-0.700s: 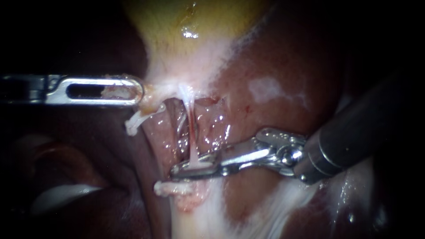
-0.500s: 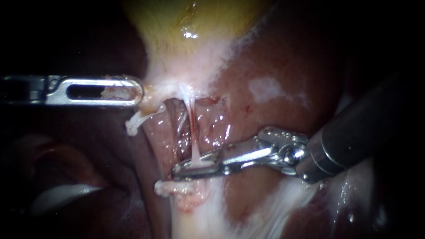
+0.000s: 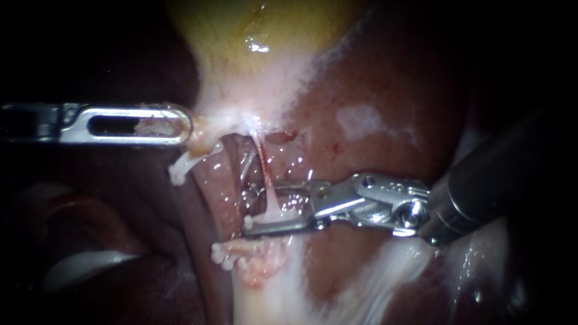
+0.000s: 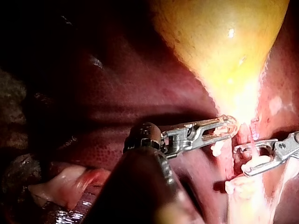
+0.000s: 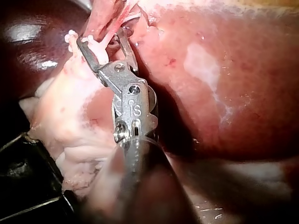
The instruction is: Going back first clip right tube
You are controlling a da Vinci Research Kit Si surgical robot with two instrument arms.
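A thin pale tube [image 3: 263, 168] runs down from the yellow gallbladder's [image 3: 253, 30] neck across glistening red tissue. My right instrument [image 3: 253, 209] comes in from the right, its jaws open; a white clip lies across the tube's lower end between them, just above the lower jaw. In the right wrist view the same jaws [image 5: 100, 39] stand apart around pale strands. My left instrument [image 3: 183, 125] lies level at the left, its slotted jaws shut on pale tissue at the gallbladder's neck, also shown in the left wrist view [image 4: 229, 126]. I can make out the clip on the tube.
Dark red liver [image 3: 373, 78] surrounds the field, with a whitish patch on it. Frayed white tissue [image 3: 232, 253] hangs just under the right lower jaw. A white clip sits below the left jaws. A pale band of tissue [image 3: 271, 295] runs downward.
The right jaws, closed on the tube before, have opened, and the instrument has drawn a little to the right. The left instrument holds still.
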